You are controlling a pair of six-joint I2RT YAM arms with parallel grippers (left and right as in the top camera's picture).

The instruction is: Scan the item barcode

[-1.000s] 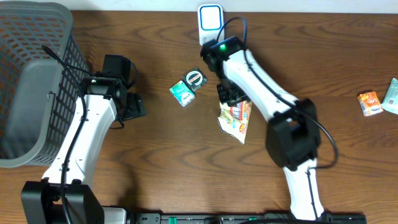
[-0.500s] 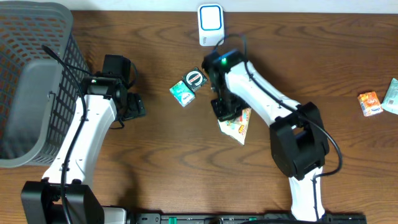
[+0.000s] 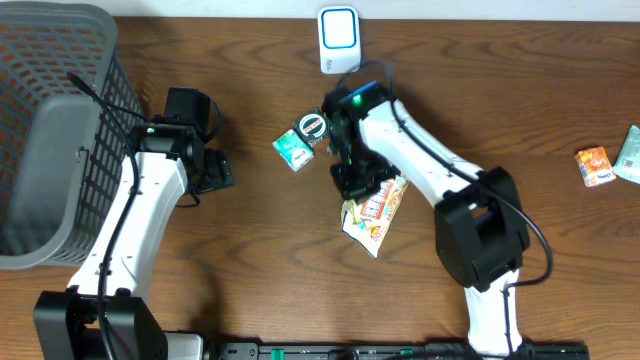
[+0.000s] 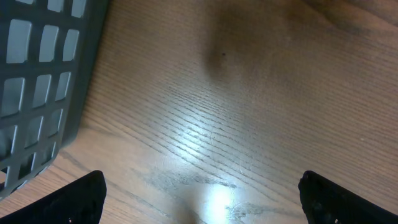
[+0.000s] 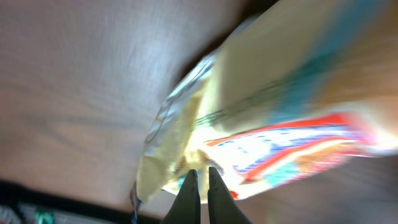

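- Two right fingers (image 5: 198, 186) are pressed together on the lower edge of the snack packet (image 5: 280, 106). No gap shows between them in the wrist view.
- One second earlier these fingers stood partly apart above the packet as it lay on the table (image 3: 250, 280). They have since closed, and the packet has shifted toward the near edge and turned a little.
- We read this as the grasp made. Carrying the packet to the scanner (image 3: 339, 38) remains; it sits at the far edge of the table, well apart from the packet.
- The packet is a thin, crinkled pouch, pale yellow with red, orange and teal print. From overhead it lies slantwise just below the right wrist. We cannot tell whether it has left the table.
- The wrist view is blurred, and no barcode can be made out in either view, so we cannot say which face carries it.
- The left fingers (image 3: 215, 170) are spread wide and hold nothing. They stand over bare wood beside the grey basket (image 3: 50, 150), unmoved.
- Farther out, two small green packets (image 3: 300, 140) lie between the arms.
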